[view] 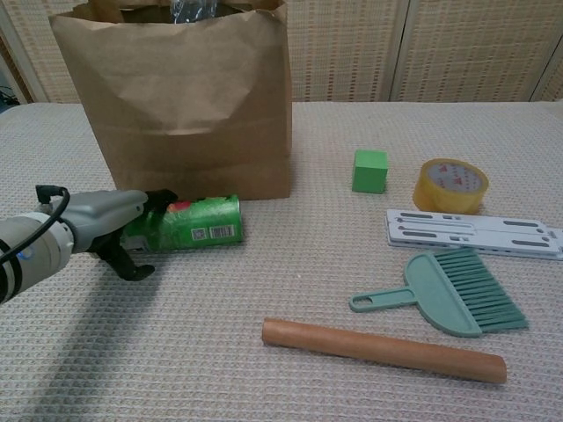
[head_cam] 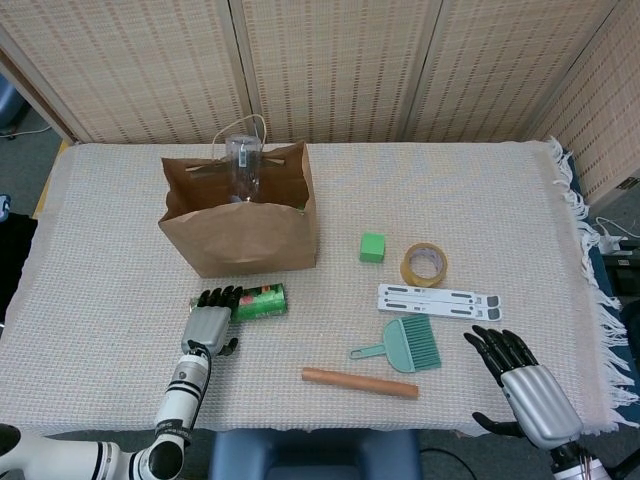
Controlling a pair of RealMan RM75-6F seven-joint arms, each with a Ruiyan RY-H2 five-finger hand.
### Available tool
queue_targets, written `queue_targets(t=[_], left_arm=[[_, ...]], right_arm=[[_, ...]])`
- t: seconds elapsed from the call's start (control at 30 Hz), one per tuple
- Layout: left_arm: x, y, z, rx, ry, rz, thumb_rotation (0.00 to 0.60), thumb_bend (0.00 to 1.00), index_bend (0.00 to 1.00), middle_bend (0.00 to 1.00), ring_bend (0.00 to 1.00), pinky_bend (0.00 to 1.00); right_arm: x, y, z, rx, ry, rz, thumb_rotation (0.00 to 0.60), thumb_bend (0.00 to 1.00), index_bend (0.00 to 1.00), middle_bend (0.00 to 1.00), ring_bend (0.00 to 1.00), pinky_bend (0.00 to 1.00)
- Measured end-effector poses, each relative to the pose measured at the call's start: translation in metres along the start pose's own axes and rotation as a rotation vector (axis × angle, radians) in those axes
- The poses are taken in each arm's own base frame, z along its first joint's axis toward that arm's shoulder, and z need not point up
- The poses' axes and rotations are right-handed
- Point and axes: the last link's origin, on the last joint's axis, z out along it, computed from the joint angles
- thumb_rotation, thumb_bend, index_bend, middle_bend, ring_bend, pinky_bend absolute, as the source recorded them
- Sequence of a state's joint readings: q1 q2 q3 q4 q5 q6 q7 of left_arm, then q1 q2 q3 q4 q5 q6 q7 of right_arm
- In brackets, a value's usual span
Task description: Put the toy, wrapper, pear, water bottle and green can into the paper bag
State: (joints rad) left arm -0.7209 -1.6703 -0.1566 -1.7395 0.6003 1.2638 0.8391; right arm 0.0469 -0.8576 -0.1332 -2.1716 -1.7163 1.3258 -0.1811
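The green can [head_cam: 262,300] [view: 198,224] lies on its side on the cloth, just in front of the brown paper bag [head_cam: 240,240] [view: 176,114]. My left hand [head_cam: 208,322] [view: 114,224] straddles the can's left end, fingers over its top and thumb on the cloth in front, not visibly clamped. A clear water bottle [head_cam: 243,165] [view: 189,9] stands inside the bag. The bag hides whatever else it holds. My right hand [head_cam: 525,385] hovers open at the table's near right edge, holding nothing.
A green cube [head_cam: 372,247], a tape roll [head_cam: 423,264], a white flat stand [head_cam: 440,300], a teal hand brush [head_cam: 405,345] and a wooden rod [head_cam: 360,382] lie right of the bag. The table's front edge is close to both hands.
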Motion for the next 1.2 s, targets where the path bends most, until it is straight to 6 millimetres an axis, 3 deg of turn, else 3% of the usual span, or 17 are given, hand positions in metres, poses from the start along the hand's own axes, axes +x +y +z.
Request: queue_targets(t=[0.17,0.27,0.37,0.5,0.57,0.7,0.9,1.2], left_arm=[[-0.003,0.006,0.011,-0.014,0.044,0.073,0.6,0.37,0.0,0.0,0.0,0.13],[-0.004,0.008,0.014,-0.026,0.085,0.1,0.6,0.4,0.09,0.04,0.06,0.3],[-0.006,0.007,0.016,-0.029,0.118,0.124,0.6,0.43,0.26,0.19,0.21,0.46],[-0.009,0.001,0.016,-0.021,0.152,0.148,0.6,0.53,0.47,0.5,0.5,0.7],[-0.009,-0.004,0.014,-0.019,0.172,0.162,0.6,0.56,0.55,0.59,0.57,0.76],[-0.002,-0.018,0.009,-0.003,0.187,0.177,0.6,0.57,0.59,0.63,0.61,0.78],[0.026,-0.054,-0.008,0.037,0.213,0.205,0.6,0.58,0.59,0.63,0.61,0.78],[0.086,-0.142,-0.053,0.196,0.319,0.14,0.6,0.58,0.59,0.63,0.61,0.77]], right_arm=[[0.001,0.0,0.001,-0.003,0.002,0.003,0.6,0.06,0.0,0.0,0.0,0.0],[0.001,0.001,0.002,-0.004,0.001,0.004,0.6,0.06,0.0,0.0,0.0,0.0],[0.0,0.001,0.001,-0.003,-0.004,0.004,0.6,0.06,0.0,0.0,0.0,0.0],[0.0,0.0,0.001,0.0,-0.001,0.005,0.6,0.06,0.0,0.0,0.0,0.0],[0.001,-0.001,0.0,0.002,0.002,0.005,0.6,0.06,0.0,0.0,0.0,0.0],[0.001,-0.002,-0.001,0.006,0.001,0.006,0.6,0.06,0.0,0.0,0.0,0.0],[0.002,-0.003,-0.002,0.013,0.006,0.01,0.6,0.06,0.0,0.0,0.0,0.0],[0.0,-0.005,-0.005,0.025,0.0,0.005,0.6,0.06,0.0,0.0,0.0,0.0]])
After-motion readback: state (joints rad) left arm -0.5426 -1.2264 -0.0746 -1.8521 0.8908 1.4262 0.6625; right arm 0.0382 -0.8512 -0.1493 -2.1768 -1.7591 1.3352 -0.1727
